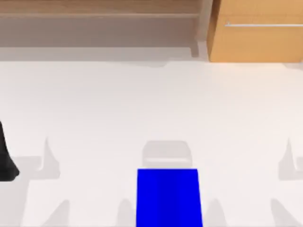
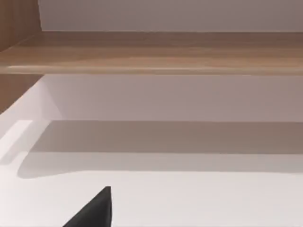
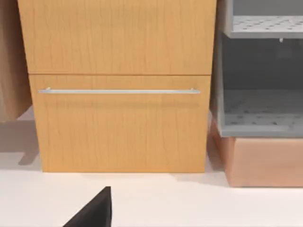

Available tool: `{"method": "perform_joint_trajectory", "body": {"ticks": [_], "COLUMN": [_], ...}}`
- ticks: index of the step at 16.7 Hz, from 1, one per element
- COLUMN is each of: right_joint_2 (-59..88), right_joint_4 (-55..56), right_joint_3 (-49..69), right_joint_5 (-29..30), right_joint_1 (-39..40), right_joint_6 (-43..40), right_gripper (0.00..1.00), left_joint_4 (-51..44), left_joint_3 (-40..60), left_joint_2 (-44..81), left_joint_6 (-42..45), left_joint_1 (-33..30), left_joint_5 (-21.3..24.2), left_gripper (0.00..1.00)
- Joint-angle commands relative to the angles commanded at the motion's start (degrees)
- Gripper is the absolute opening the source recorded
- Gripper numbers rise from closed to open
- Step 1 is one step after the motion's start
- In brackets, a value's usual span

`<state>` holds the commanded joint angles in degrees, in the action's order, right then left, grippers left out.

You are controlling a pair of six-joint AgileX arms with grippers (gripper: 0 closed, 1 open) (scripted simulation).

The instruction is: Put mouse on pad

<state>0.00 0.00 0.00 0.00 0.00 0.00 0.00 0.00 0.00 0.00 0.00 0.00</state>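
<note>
Blue pad [image 1: 168, 196] is lying flat at the tabletop's [image 1: 142, 104] near edge, probably thin and floppy; can't tell either arm's jaws

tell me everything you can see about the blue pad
The pad is a flat, plain bright blue rectangle with no markings, lying flush on the white table at the near edge of the top view, slightly right of centre. Its near end runs out of the picture. Nothing rests on it and no gripper touches it. A soft grey shadow lies on the table just beyond its far edge.
</note>
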Motion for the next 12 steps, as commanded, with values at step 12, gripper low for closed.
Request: {"method": "perform_joint_trajectory", "body": {"ticks": [12], "right_joint_2": [33.1], "right_joint_4": [-20.3], "right_joint_3": [27.6], "right_joint_5": [-0.1], "right_joint_1": [-4.3], "right_joint_6": [-3.8], "right_gripper": [1.00], "left_joint_4": [0.0], "left_joint_3": [0.0], "left_joint_2": [0.0], "left_joint_6": [0.0], "left_joint_1": [0.0], "left_joint_5": [0.0], "left_gripper": [1.00]}}
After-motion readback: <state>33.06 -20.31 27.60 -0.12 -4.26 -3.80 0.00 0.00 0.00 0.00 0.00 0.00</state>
